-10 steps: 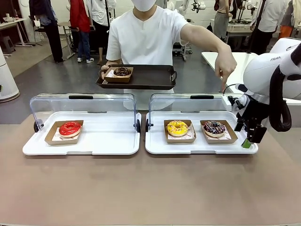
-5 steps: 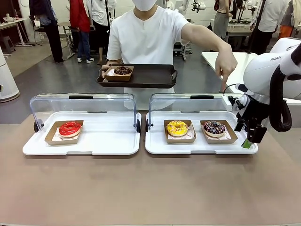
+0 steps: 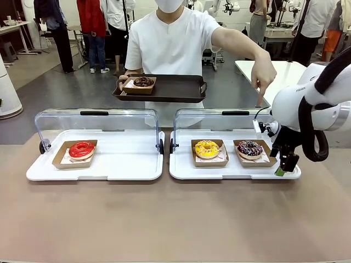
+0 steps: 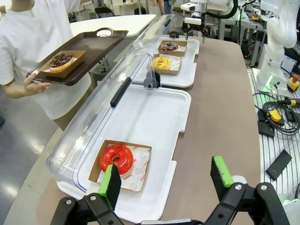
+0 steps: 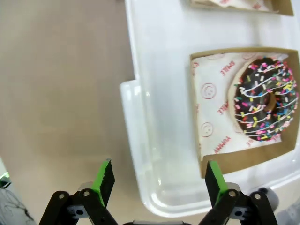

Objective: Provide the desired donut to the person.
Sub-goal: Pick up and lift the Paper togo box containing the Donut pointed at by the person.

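Green-padded right gripper (jaws apart) above white tray corner

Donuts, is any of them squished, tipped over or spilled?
No, nothing looks wrong. The red donut, the yellow donut and the sprinkled chocolate donut each sit flat and whole in their places, and the plain chocolate donut lies neatly on the brown tray.

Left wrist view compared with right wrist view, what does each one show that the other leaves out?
Left wrist view: red donut, yellow donut, the person holding a dark tray with a chocolate donut, open left gripper. Right wrist view: smiley print on the paper liner under the sprinkled donut. Both: that sprinkled donut, its white tray, open right gripper.
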Controlling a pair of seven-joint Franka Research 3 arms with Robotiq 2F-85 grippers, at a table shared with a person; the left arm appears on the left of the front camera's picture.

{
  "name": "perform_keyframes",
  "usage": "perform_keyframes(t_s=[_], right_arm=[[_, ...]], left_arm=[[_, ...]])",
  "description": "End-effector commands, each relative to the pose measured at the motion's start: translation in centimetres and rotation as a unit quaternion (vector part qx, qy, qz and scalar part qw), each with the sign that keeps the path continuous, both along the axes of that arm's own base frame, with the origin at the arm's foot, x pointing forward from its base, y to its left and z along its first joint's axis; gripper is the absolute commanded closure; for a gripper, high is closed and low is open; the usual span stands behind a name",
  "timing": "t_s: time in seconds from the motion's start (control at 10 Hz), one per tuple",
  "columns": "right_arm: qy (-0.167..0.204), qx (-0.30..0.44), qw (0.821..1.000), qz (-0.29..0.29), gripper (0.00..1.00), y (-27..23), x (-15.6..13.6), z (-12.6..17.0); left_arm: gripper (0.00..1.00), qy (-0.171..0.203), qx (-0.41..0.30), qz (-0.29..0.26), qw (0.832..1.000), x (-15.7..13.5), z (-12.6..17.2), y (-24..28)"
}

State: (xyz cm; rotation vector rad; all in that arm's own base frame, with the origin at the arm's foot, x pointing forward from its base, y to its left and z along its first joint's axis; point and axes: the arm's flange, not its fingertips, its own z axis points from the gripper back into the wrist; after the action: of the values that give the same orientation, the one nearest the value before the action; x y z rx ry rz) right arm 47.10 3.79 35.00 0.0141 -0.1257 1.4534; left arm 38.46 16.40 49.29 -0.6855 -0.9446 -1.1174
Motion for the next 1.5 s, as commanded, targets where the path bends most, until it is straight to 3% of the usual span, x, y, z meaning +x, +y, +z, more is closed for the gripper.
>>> perform_keyframes(t_s=[0.0, 0.4, 1.4], right_arm=[[-0.016, 0.010, 1.000, -0.013, 0.00, 0.0, 1.2, -0.3], [-0.036, 0.014, 0.999, -0.011, 0.00, 0.0, 1.6, -0.4], [-0.022, 0.017, 1.000, -0.012, 0.00, 0.3, 4.3, -2.1]], left_arm=[[0.00, -0.002, -0.004, -0.002, 1.000, -0.1, 0.1, 0.3], [0.00, -0.002, -0.004, -0.002, 1.000, -0.1, 0.1, 0.3], [0.00, -0.002, -0.004, -0.002, 1.000, -0.1, 0.1, 0.3]])
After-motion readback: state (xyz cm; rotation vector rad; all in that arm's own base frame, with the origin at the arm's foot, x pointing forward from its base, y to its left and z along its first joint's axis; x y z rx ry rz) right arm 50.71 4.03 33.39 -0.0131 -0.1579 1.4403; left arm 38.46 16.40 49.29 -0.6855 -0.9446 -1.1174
